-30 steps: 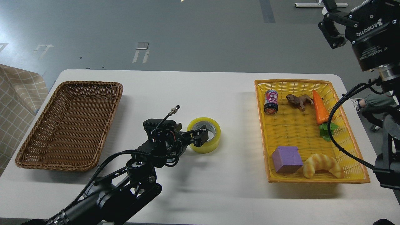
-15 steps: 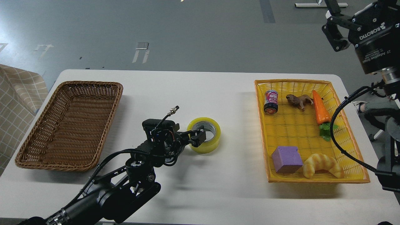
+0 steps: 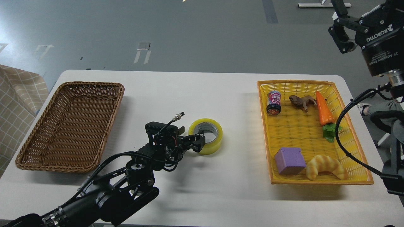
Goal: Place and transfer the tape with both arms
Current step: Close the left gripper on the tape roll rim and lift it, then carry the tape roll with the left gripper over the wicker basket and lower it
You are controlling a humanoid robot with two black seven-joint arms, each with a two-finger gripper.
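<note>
Tape on the counter between two baskets, left gripper at its rim.

A brown wicker basket [image 3: 71,126] sits far left of the tape [image 3: 206,136]. The left gripper [image 3: 196,142] meets the roll's near-left wall; whether its jaws are clamped on it or just apart, I cannot tell. Right of the tape lies a yellow basket [image 3: 359,157]. Above that, the right gripper [image 3: 342,34] hangs with jaws apart, empty.

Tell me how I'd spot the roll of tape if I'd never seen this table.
Start at the white table and look between the brown wicker basket and the yellow basket. Standing alone there is the tape, with the left gripper at its near-left side. It is the only translucent yellow ring, with a grey core.
</note>
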